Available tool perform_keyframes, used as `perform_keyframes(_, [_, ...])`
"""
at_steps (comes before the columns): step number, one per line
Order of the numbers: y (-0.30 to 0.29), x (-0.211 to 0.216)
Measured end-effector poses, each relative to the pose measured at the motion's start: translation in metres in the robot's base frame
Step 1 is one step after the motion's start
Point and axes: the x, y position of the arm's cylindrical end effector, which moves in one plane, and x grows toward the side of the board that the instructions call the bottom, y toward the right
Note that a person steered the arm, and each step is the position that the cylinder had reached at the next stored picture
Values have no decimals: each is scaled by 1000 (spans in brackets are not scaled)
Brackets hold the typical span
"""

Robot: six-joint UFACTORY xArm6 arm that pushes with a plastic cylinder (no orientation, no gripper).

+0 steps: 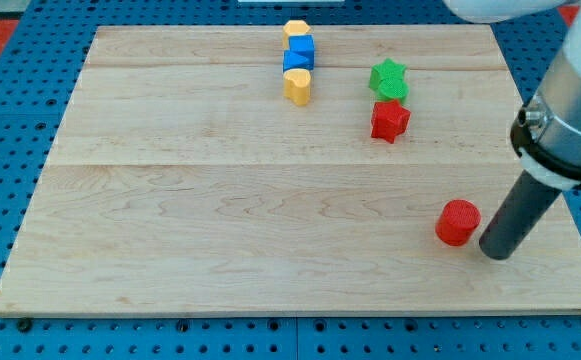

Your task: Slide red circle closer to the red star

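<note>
The red circle lies on the wooden board at the view's lower right. The red star sits well above it and a little to the left, at the upper right of the board. My tip rests on the board just to the right of the red circle and slightly below it, with a small gap between them. The dark rod rises from the tip toward the view's upper right.
A green round block touches the red star from above. A yellow hexagon, a blue cube and a yellow heart-like block form a column at the top centre. The board's right edge is near my tip.
</note>
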Motion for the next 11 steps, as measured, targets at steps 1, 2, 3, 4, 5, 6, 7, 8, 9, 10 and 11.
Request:
perform_keyframes(1, [-46,-41])
perform_keyframes(2, [-67,-29])
perform_keyframes(3, [-94,-24])
perform_keyframes(4, [-131,-45])
perform_keyframes(5, [-107,-53])
perform_keyframes(6, [-91,-53])
perform_keyframes(7, [-79,-53])
perform_keyframes(8, [-78,-59])
perform_keyframes(9, [-78,-85])
perform_keyframes(10, [-77,-84])
perform_keyframes(11, [-78,-88])
